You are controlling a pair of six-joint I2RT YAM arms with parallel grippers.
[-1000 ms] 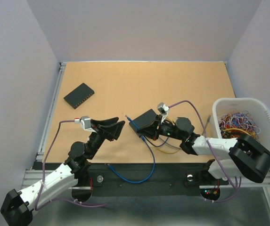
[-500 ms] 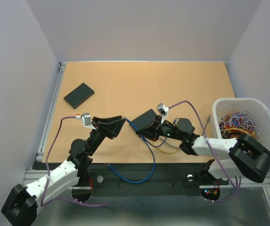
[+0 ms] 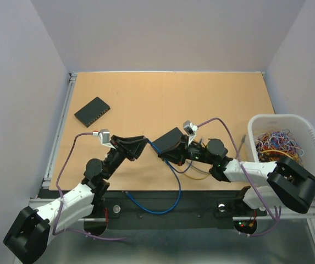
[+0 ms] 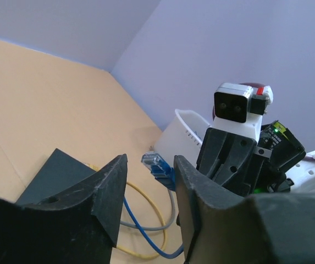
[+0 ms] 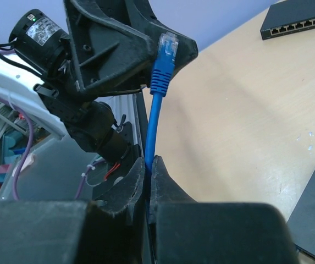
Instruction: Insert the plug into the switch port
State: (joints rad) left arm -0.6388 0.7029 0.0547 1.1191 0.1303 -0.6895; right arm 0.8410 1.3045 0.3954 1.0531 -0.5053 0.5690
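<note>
On the table (image 3: 201,99), with the white basket (image 3: 281,122) of spare leads off to the right, I have both arms meeting mid-board. One black network switch (image 3: 92,111) lies well apart at the far left, its port row showing in the right wrist view. A second switch (image 3: 168,138) sits just beside the right gripper (image 5: 149,165), which is clamped tight on the blue cable (image 3: 171,187). It presents the plug (image 4: 156,164) upward between the fingers of the left gripper (image 3: 141,144), whose jaws stand narrowly apart either side of it, not visibly pinching. I read this as a handover. Next I need the left jaws square on the plug body, then the right to let go.
</note>
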